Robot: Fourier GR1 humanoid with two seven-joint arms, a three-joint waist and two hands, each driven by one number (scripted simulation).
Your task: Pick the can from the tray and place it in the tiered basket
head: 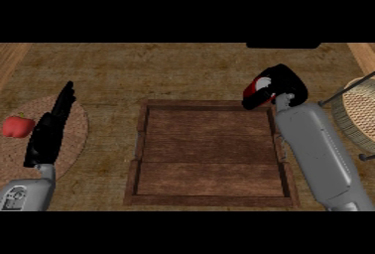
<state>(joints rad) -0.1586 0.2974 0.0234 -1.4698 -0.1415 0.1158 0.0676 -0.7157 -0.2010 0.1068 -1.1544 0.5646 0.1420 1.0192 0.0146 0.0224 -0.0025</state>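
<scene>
By tray (212, 104) corner, right hand (284, 82) half-hiding can (256, 89)

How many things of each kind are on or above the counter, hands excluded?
Cans: 1, the red cylindrical can held by the black right hand
Trays: 1, the brown wooden tray
Baskets: 1, the woven tiered basket
Mats: 1, the round woven mat
Fruit or vegetable: 1, the small red item on the mat
Total: 5

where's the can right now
In the head view the can is held in the right hand, at the far right corner of the tray, left of the tiered basket.
</scene>
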